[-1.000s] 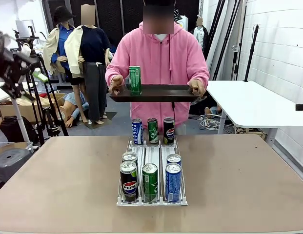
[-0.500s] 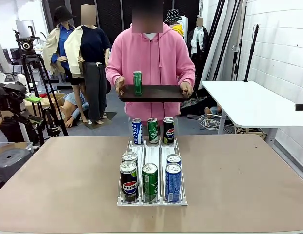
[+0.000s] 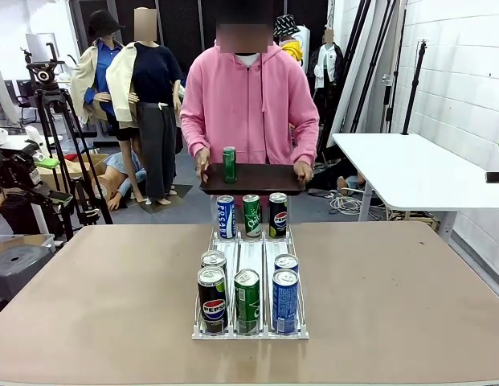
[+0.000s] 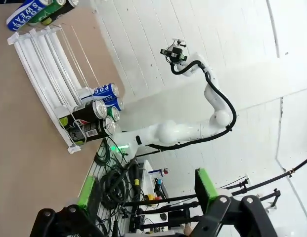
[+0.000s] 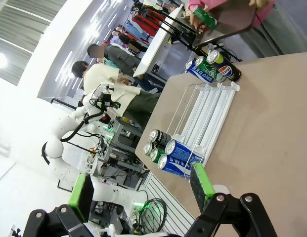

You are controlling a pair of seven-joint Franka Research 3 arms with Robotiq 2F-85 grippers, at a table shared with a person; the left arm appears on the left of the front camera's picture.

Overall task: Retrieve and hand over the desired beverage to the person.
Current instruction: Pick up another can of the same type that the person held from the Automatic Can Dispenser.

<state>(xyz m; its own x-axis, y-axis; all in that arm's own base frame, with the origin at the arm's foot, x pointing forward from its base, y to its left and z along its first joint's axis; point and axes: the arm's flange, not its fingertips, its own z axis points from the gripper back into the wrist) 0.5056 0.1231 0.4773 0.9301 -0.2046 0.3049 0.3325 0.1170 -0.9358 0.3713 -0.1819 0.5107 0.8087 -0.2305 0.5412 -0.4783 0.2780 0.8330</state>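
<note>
The person [image 3: 251, 104] in a pink hoodie stands beyond the table's far edge, holding a dark tray [image 3: 265, 180] at waist height. One green can [image 3: 229, 164] stands upright on its left part. The tray [image 5: 232, 22] and green can [image 5: 207, 17] also appear at the top of the right wrist view. My left gripper [image 4: 146, 197] is open and empty, up off the table at the far left [image 3: 48, 178]. My right gripper [image 5: 141, 192] is open and empty too, high above the table's right side.
A white wire rack [image 3: 251, 256] sits mid-table. In its front row are a black Pepsi can [image 3: 211, 299], a green can [image 3: 247, 301] and a blue can [image 3: 284, 301]. Two cans stand behind them, three at the far end. Camera tripods [image 3: 48, 96] stand left, a white table [image 3: 410, 173] right.
The person has stepped back a little and lowered the tray with the green can from chest to waist height. My left arm dropped lower at the left edge.
</note>
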